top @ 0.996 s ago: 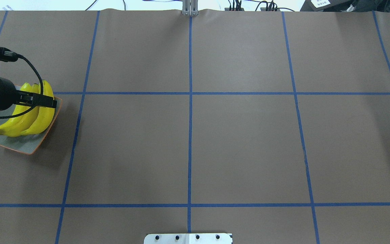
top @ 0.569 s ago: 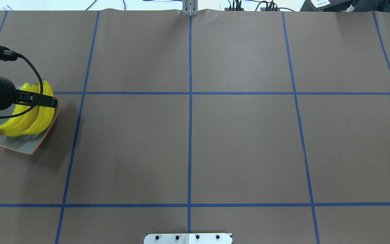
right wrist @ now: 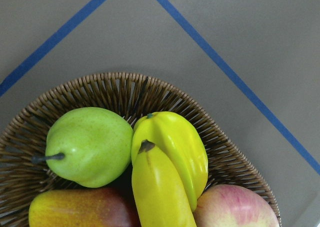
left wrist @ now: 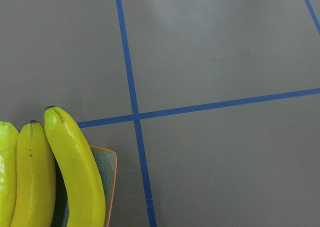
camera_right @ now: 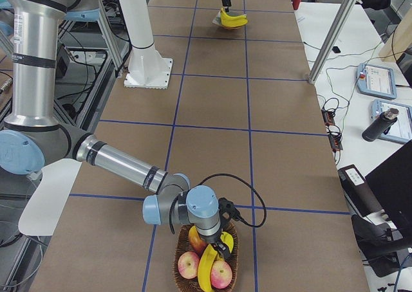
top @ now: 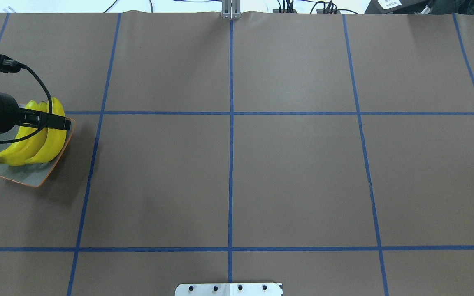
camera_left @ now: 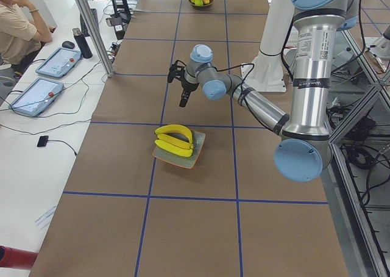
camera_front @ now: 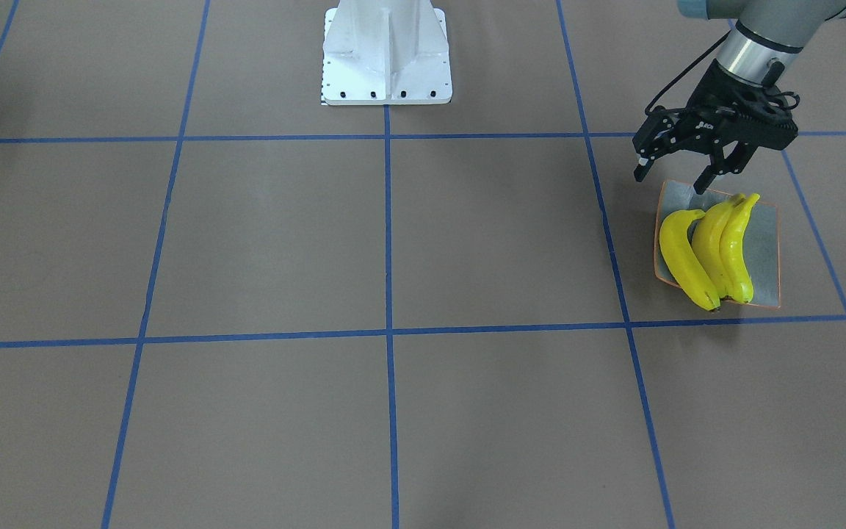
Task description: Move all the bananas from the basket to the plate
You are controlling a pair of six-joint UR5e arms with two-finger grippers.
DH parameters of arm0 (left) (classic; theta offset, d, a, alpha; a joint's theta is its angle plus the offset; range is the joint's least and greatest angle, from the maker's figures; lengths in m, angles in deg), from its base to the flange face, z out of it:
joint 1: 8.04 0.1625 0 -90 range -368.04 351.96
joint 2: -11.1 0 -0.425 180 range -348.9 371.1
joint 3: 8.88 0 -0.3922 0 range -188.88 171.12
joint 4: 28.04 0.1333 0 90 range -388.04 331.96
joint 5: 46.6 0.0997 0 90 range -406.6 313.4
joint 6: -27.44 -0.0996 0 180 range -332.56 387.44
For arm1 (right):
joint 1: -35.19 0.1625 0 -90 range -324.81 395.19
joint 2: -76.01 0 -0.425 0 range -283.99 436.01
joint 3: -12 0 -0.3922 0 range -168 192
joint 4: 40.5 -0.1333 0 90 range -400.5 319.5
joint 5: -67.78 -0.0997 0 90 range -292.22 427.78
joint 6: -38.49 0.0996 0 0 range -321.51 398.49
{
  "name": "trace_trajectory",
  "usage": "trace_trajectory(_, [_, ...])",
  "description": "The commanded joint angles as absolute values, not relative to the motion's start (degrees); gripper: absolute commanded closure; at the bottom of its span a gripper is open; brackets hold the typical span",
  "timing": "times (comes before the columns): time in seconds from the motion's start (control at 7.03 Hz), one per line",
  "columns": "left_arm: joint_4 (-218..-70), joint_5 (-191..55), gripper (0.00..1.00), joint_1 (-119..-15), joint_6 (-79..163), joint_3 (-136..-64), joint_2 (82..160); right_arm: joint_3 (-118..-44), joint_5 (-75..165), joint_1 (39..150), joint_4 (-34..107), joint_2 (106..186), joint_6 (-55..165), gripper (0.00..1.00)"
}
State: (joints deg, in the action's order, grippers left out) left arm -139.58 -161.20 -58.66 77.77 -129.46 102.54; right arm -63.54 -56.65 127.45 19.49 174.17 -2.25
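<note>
Three yellow bananas [camera_front: 709,250] lie side by side on the grey-green plate [camera_front: 764,250] with the orange rim, at the table's left end in the overhead view [top: 35,142]. My left gripper [camera_front: 674,178] hangs well above the plate, open and empty; it also shows in the overhead view [top: 62,123]. A fourth banana [right wrist: 160,189] lies in the wicker basket [right wrist: 115,82]. My right gripper [camera_right: 222,239] is down over the basket [camera_right: 177,276]. Its fingers do not show in the right wrist view, so I cannot tell whether it is open or shut.
The basket also holds a green pear [right wrist: 90,144], red apples [right wrist: 237,207] and other fruit packed around the banana. The robot's white base [camera_front: 386,51] stands mid-table at the robot's edge. An operator [camera_left: 15,27] sits beside the table by tablets.
My left arm has barely moved. The three bananas on the plate have not moved.
</note>
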Motion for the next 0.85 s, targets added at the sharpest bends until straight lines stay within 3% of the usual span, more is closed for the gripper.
trace_trajectory(0.0, [-139.6,-161.2,0.0,-58.7,77.7,-129.5,102.5,-62.6,-56.2,125.6,19.0,174.0,-1.8,0.0])
trace_trajectory(0.71, [-139.6,-161.1,0.0,-58.7,77.7,-129.4,102.3,-59.2,-51.6,123.3,16.0,173.1,-1.9,0.09])
